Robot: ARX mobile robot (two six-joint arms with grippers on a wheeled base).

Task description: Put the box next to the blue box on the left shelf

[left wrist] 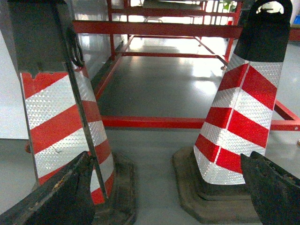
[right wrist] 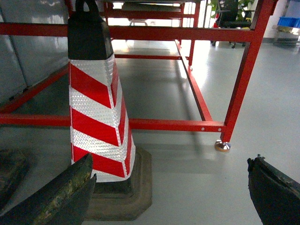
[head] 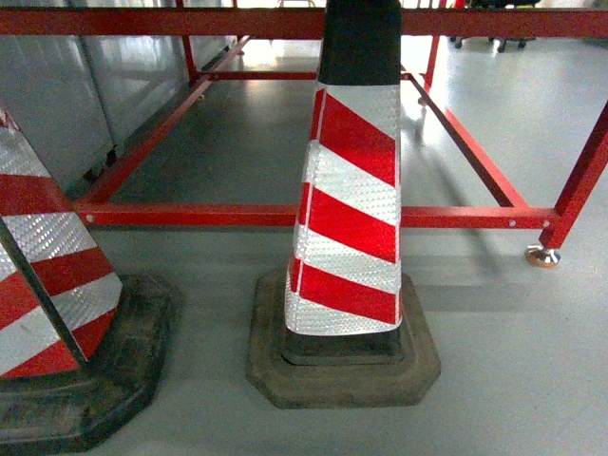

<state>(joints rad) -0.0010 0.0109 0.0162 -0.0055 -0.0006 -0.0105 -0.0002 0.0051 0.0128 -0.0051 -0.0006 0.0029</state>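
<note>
The box, the blue box and the left shelf are out of view in all three views. In the left wrist view my left gripper is open low over the grey floor, its dark fingers spread wide with nothing between them. One striped cone stands beyond each finger. My right gripper is likewise open and empty near the floor, with the cone beside its left finger. Neither gripper shows in the head view.
Two red-and-white traffic cones on black rubber bases stand close in front. Behind them runs a red steel frame with a low crossbar and a metal foot. Grey panels stand at the left. Small blue bins sit far off.
</note>
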